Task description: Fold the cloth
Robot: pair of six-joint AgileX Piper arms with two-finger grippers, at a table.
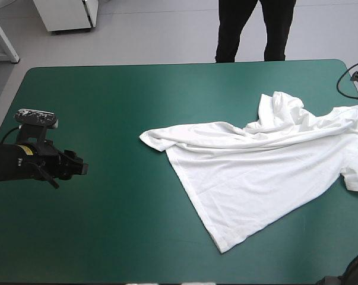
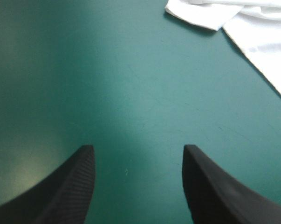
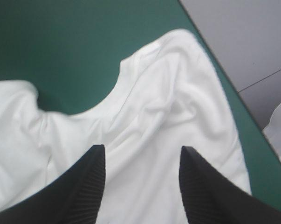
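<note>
T-shirt: lying rumpled, spread across the teal-green counter's right side; left tool: standing wide over bare counter; right tool: standing wide over the T-shirt.

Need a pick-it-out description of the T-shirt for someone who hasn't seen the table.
Start from the teal-green table and look at its right half, out to the right edge. The T-shirt lies there, rumpled and partly spread, with one narrow tip reaching toward the table's middle. It is the only white thing on the table.
</note>
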